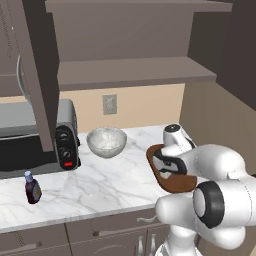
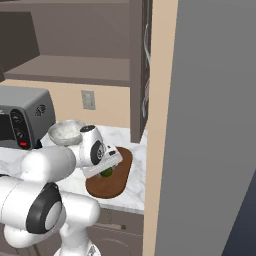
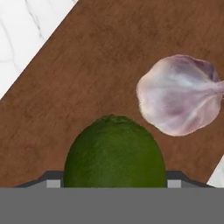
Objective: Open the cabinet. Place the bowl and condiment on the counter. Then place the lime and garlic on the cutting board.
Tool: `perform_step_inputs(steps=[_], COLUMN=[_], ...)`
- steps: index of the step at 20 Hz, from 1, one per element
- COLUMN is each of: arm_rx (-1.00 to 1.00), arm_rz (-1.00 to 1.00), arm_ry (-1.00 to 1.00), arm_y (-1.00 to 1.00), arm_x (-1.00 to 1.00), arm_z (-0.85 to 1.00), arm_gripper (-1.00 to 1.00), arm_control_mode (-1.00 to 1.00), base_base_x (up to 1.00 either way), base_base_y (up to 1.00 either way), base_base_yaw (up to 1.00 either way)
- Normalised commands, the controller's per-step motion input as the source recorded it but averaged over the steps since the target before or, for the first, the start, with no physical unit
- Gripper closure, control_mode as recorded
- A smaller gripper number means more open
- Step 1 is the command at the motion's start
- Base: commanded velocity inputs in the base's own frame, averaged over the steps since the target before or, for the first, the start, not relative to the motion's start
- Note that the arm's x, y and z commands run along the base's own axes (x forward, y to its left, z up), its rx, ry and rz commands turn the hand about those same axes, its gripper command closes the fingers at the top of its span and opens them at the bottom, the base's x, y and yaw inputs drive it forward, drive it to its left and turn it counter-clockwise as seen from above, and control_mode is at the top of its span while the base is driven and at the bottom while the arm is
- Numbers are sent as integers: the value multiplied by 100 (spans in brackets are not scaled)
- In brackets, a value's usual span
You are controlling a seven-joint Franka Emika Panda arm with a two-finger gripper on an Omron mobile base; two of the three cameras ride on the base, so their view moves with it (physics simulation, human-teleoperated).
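Lime [image 3: 114,151] and garlic [image 3: 179,94] both lie on the board [image 3: 87,78], the garlic just beside the lime and apart from it. The cabinet [image 1: 35,75] stands open with its shelf bare. On the counter [image 1: 100,187] the bowl [image 1: 106,141] sits near the back wall, and the condiment [image 1: 33,187] stands far to its left near the front edge. Judging by this, every item is where the task wants it, and only letting go of the lime and pulling the arm clear seems left.

The gripper [image 2: 106,167] hangs low over the board, right above the lime. The lime sits between its finger tips in the hand view, but whether they grasp it or have released it I cannot tell.

A toaster oven [image 1: 35,140] stands left of the bowl and a wall outlet [image 1: 109,104] above it. Nothing blocks the way up off the board, though the garlic is close enough to be nudged.
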Motion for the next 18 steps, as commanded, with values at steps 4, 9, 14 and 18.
perform_step_inputs(steps=[4,9,14,18], arm_rx=[0,0,0,0], arm_rz=[0,0,0,0], arm_ry=[0,0,0,-1], arm_y=[0,0,0,0], arm_x=[-40,-22,0,0], arm_z=[9,39,56,61], arm_gripper=[-100,-100,-100,-100], arm_control_mode=[-100,-100,-100,-100], base_base_x=[0,0,0,0], base_base_y=[0,0,0,0], base_base_yaw=[0,0,0,0])
